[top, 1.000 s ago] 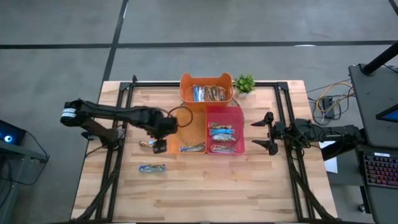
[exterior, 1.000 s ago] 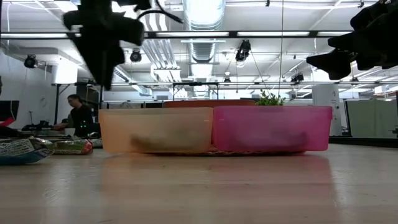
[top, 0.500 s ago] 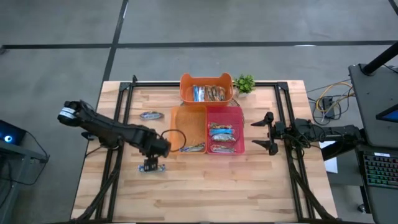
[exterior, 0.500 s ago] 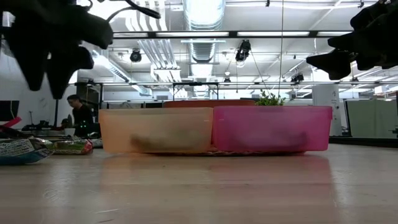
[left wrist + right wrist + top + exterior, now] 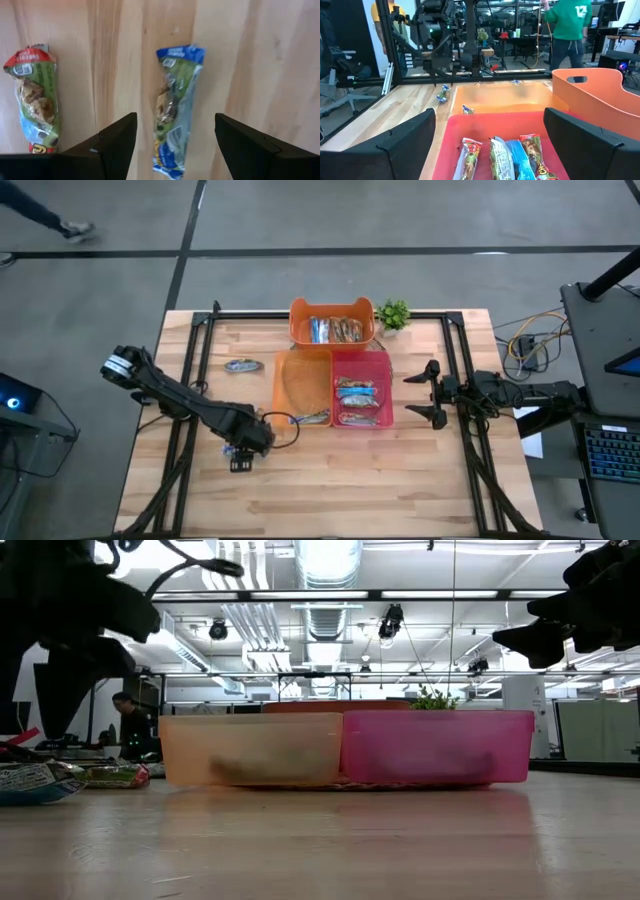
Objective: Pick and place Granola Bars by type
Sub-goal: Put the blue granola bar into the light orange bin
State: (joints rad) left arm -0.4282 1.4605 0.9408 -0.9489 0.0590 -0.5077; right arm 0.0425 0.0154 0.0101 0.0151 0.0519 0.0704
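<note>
A granola bar in a blue-green wrapper [image 5: 173,112] lies flat on the wooden table near its front left. My left gripper [image 5: 175,120] hangs open above it, pointing down, one finger on either side, touching nothing. In the high view this gripper [image 5: 240,459] covers that bar. A second bar with red ends [image 5: 34,102] lies beside it. Another bar [image 5: 240,365] lies farther back on the left. More bars lie in the pink bin [image 5: 384,385], the deep orange bin [image 5: 300,315] and the pale orange bin [image 5: 285,385]. My right gripper [image 5: 408,395] waits open at the table's right.
The three bins stand together mid-table, the deep orange one behind the other two. A small green potted plant [image 5: 394,312] stands at the far edge beside it. Black frame rails [image 5: 195,370] run along the table's left and right. A person walks beyond the table [image 5: 570,30].
My left gripper has swung from beside the pale orange bin toward the table's near edge and a little left, sinking as it went. It now hangs over the blue-green bar and stays open. The arm's move has uncovered the bar at the far left.
</note>
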